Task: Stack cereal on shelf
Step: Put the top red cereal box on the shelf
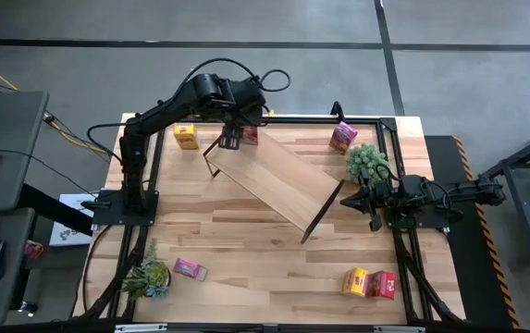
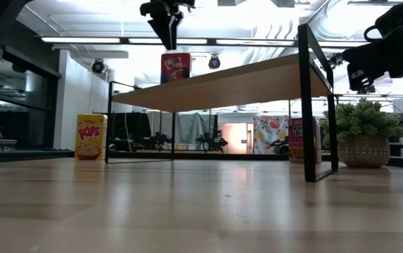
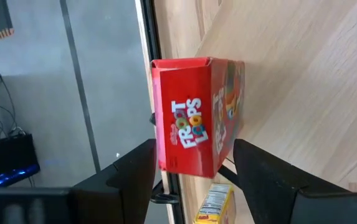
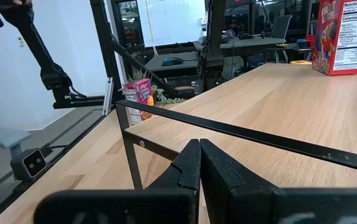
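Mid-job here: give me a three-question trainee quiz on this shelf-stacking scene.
1. True or false: the red Froot Loops cereal box stands on the light-wood shelf board.
2. Which gripper is open beside that box: A left, B right?
3. Fill in: the yellow Corn Pops cereal box stands on the ___.

Key: 1 true; 2 A; 3 butcher-block tabletop.

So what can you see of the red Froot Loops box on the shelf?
The red Froot Loops box is small printed cardboard, standing upright on the shelf at its far-left end, near the board's edge. The left pincer is open, one finger on each side of the box, neither visibly pressing it. Nothing else touches it.
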### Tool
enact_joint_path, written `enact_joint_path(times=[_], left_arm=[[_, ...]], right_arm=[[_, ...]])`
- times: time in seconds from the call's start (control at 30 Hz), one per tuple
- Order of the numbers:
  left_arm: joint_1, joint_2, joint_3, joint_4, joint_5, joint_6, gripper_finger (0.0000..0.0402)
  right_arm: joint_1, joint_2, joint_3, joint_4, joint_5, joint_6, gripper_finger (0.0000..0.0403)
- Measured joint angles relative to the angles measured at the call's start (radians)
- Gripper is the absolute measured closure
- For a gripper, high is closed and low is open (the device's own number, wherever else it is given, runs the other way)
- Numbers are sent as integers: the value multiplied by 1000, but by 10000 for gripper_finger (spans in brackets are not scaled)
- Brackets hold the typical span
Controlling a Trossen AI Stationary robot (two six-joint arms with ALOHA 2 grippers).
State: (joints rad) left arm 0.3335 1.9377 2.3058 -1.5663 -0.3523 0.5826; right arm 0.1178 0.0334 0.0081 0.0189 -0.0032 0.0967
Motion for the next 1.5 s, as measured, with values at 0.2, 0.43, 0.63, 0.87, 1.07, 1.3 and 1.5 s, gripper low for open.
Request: enact_joint_path(times=[0.2,0.43,0.63,0.87,1.07,1.3,1.5], left_arm=[[-9,-45,0,37,-26,0,202],[10,-156,0,121,119,-162,276],[-16,-308,-178,248,243,-277,391],[-93,-623,-850,727,169,-345,399],[-86,-863,-1376,1255,164,-379,401],[36,-844,-1559,1505,199,-371,401],[123,-747,-1559,1596,280,-344,401]], right_arm=[[0,0,0,0,0,0,402],[0,0,0,0,0,0,402],[0,0,0,0,0,0,402],[0,0,0,0,0,0,402],[0,0,0,0,0,0,402],[0,0,0,0,0,0,402],[0,0,0,0,0,0,402]])
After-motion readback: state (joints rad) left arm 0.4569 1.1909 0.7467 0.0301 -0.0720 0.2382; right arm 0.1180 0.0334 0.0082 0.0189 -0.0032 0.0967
